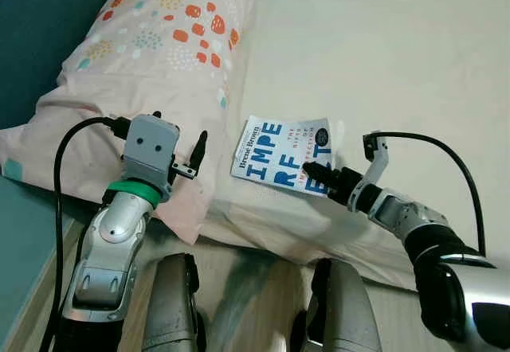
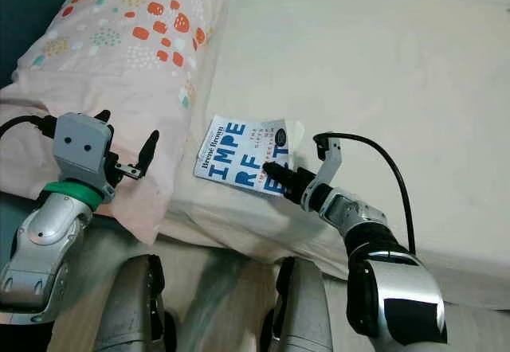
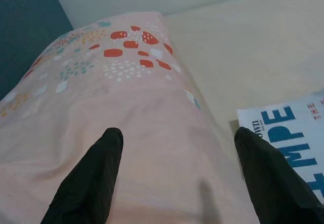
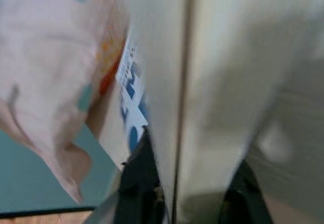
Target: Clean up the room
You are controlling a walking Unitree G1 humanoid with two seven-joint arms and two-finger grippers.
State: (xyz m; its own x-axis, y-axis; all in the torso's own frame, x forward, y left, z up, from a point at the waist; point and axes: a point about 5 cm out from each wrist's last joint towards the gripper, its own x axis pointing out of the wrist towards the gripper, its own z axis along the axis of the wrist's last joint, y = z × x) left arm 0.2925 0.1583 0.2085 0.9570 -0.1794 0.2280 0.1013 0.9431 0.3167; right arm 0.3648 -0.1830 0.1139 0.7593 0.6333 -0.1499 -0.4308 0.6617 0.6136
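Robot's two grey legs [image 1: 171, 304] stand nearest, at the foot of the head views, against the edge of a bed [image 1: 382, 57] with a cream sheet. Dark teal wall [image 1: 40, 17] on the robot's left; strip of wood floor [image 1: 32, 304] below it. Pink pillow [image 1: 159, 57] with orange and teal spots lies at the left end of the bed, its corner drooping over the edge. Book [image 1: 283, 154], white cover with large blue letters, lies on the sheet, its right side raised, just beside the pillow, near the bed edge; long axis runs roughly across the bed's width, slightly tilted, top edge toward the pillow. Right gripper [image 1: 323, 177] is clamped on the book's near right corner, one finger on top of the cover. Left gripper [image 3: 177, 173] hovers over the pillow's edge, fingers spread wide, holding nothing. Left wrist view shows the book's top corner away from the spine past one finger; right wrist view, blurred, looks along the book's page edge [image 4: 172, 82] with the pillow beyond.
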